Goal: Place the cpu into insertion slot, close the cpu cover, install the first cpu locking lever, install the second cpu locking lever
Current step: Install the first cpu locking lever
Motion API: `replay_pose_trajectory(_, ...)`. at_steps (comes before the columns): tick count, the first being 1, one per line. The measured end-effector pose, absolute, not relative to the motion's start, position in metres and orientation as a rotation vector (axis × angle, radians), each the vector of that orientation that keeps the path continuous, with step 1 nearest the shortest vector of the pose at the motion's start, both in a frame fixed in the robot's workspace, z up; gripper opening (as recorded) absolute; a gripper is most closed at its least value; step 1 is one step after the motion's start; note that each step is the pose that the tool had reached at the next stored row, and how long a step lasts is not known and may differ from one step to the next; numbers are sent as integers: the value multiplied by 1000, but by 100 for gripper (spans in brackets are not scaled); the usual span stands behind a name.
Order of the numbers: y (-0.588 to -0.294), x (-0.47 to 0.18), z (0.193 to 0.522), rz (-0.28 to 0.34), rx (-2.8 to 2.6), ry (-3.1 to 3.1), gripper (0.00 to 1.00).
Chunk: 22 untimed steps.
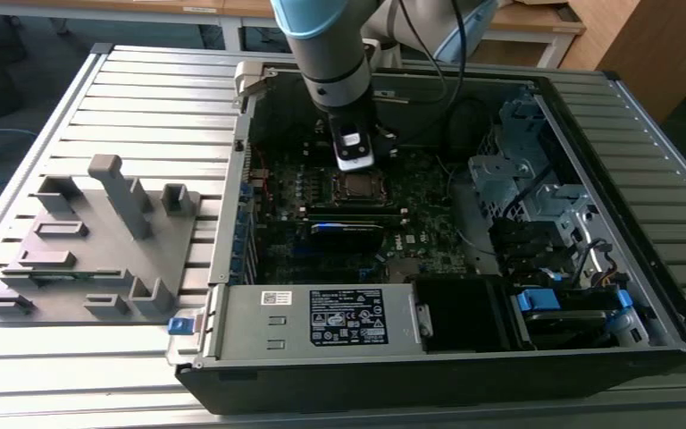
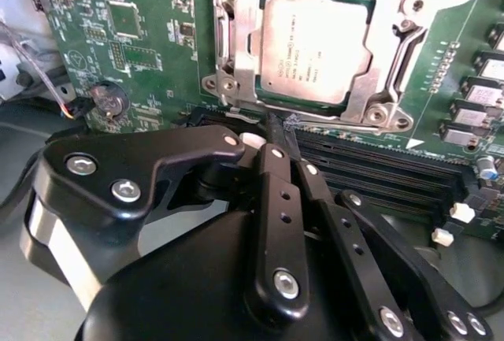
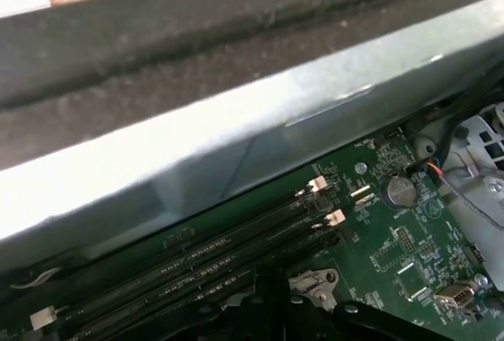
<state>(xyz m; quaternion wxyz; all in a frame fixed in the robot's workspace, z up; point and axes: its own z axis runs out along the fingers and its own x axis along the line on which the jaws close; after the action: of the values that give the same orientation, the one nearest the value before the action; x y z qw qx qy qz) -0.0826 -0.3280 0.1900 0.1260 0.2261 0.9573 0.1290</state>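
Grey parts tray (image 1: 93, 241) sits on the exterior view's left, open computer case (image 1: 439, 384) beside it. The gripper (image 1: 355, 154) hangs just above the socket, fingers pinched together on nothing. In the second wrist view the cpu (image 2: 315, 50) sits in the insertion slot (image 2: 303, 105) with the cpu cover (image 2: 390, 14) apparently down, so two steps look done; can't tell about the levers

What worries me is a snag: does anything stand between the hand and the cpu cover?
Nothing visible does. In the second wrist view the hand hangs at the black memory slots, right beside the cpu cover, which lies flat around the seated cpu.
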Motion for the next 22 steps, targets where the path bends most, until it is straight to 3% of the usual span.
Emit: replay_pose_trajectory(22,-323,-83,188,346,763,2747,11)
